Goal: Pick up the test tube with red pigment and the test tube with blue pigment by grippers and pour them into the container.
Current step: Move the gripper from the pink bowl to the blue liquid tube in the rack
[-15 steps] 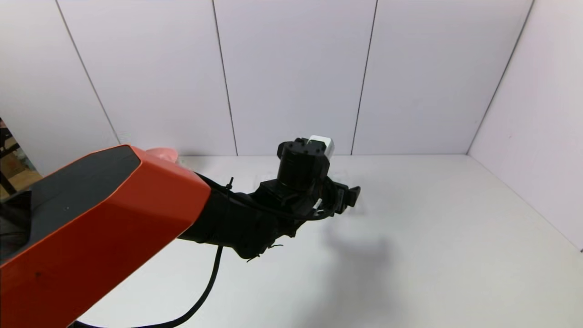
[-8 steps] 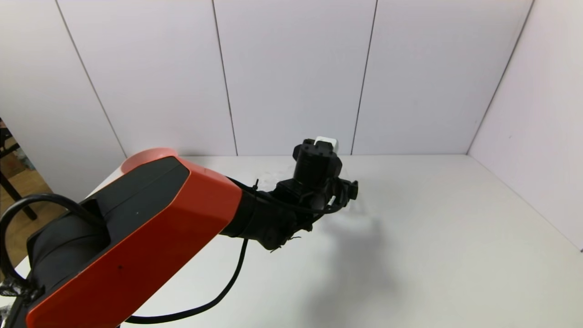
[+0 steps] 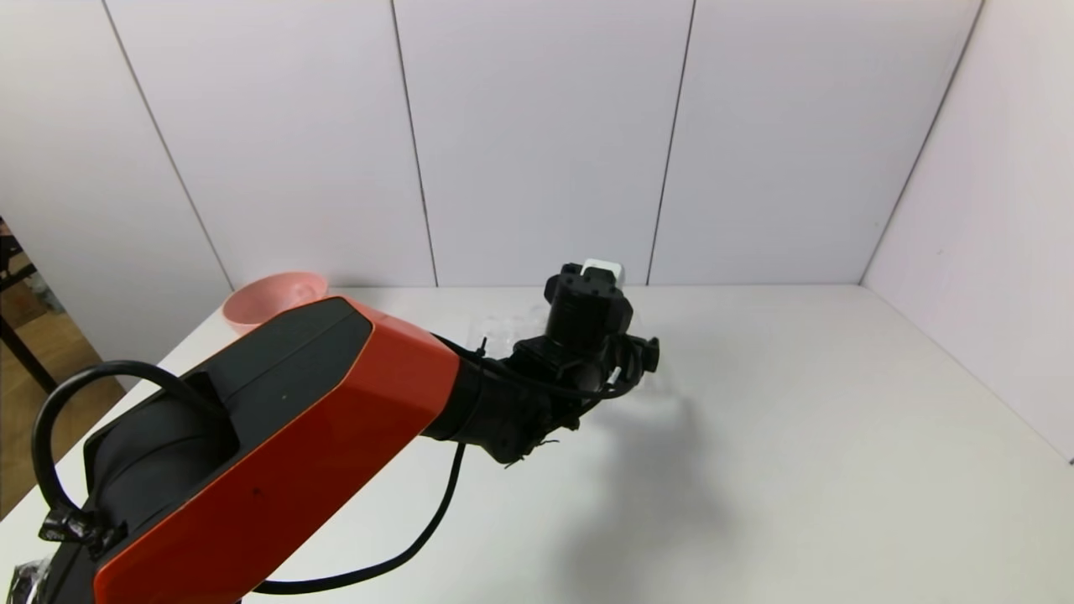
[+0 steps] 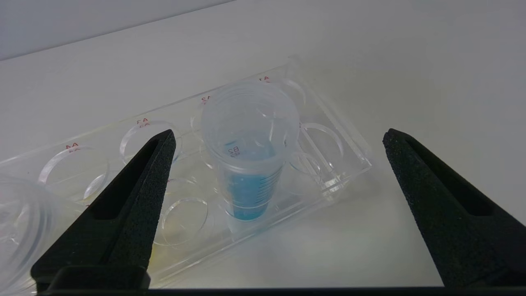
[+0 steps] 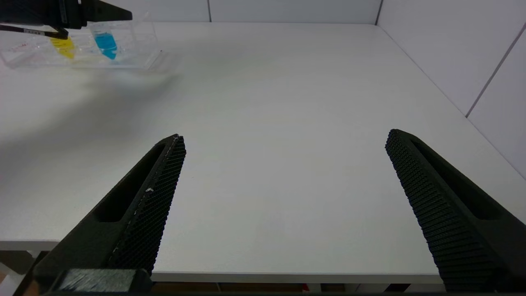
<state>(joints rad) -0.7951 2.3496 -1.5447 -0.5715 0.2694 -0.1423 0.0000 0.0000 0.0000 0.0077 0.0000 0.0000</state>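
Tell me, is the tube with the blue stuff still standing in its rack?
Yes. The test tube with blue pigment stands upright in the clear rack, with the open left gripper around it, not touching.

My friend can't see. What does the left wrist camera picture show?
A clear tube with blue liquid stands upright in a see-through rack on a white table. The left gripper hangs above it, its two black fingers spread wide apart, one on each side, touching nothing.
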